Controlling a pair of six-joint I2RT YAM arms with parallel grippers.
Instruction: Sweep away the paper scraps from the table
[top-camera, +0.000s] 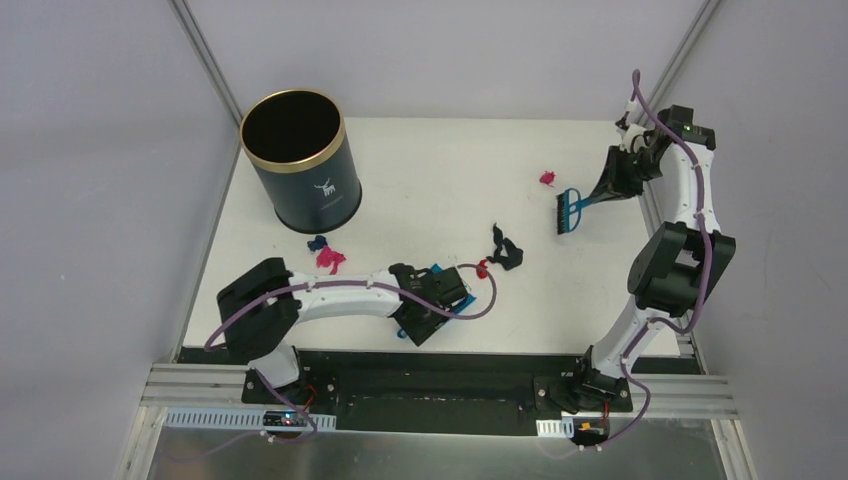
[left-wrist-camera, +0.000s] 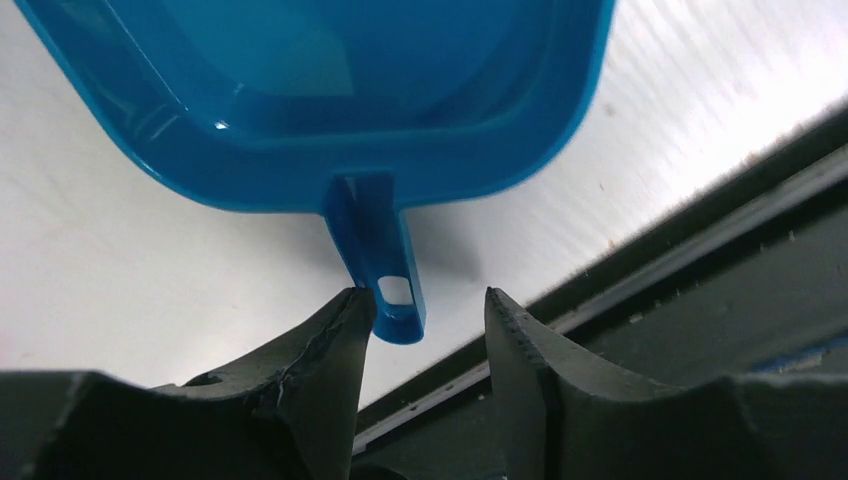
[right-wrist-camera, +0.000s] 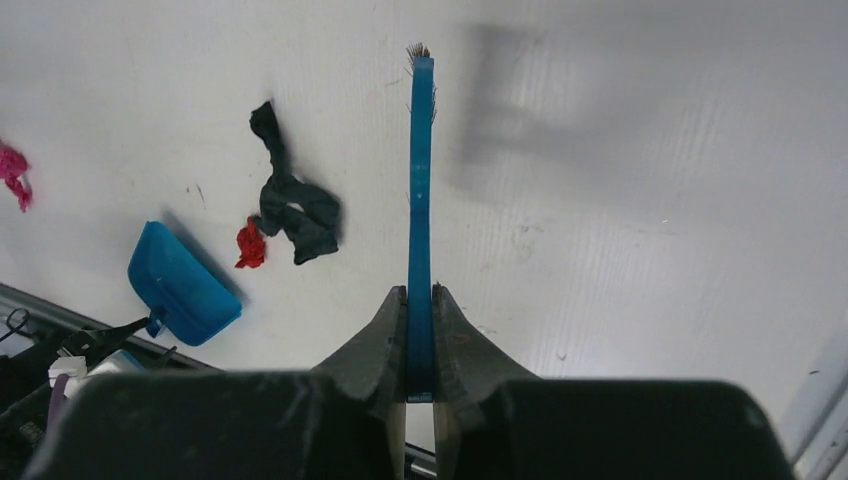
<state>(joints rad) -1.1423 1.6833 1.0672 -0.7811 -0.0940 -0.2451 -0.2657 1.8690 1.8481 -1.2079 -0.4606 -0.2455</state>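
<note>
The paper scraps (top-camera: 505, 248) lie scattered over the white table (top-camera: 430, 170): a black scrap (right-wrist-camera: 295, 205) with a red scrap (right-wrist-camera: 250, 245) touching or just beside it near the middle, a magenta scrap (top-camera: 547, 178) farther back close to the bristles, and a pink scrap (top-camera: 328, 260) and a dark blue scrap (top-camera: 317, 242) near the foot of the bin (top-camera: 300, 195). I judge all of them to be feather-light, soft and crumpled, so they should skid or flick away at the least push and would be hopeless to pinch one by one; I would not take hold of them at all but herd them with slow, low strokes. My right end effector (right-wrist-camera: 420, 295) is clamped on the thin blue handle of the brush (right-wrist-camera: 420, 150), edge-on between the pads, and that stiff plastic looks secure there. My left end effector (left-wrist-camera: 428, 300) has its jaws apart around the stubby handle of the dustpan (left-wrist-camera: 420, 160), one pad touching or just beside it, the other well clear, so the pan is not gripped. The pan is light, smooth plastic and likely to slide when nudged, so I would close squarely on that handle, near the hanging hole, before bringing any scraps toward its lip
</note>
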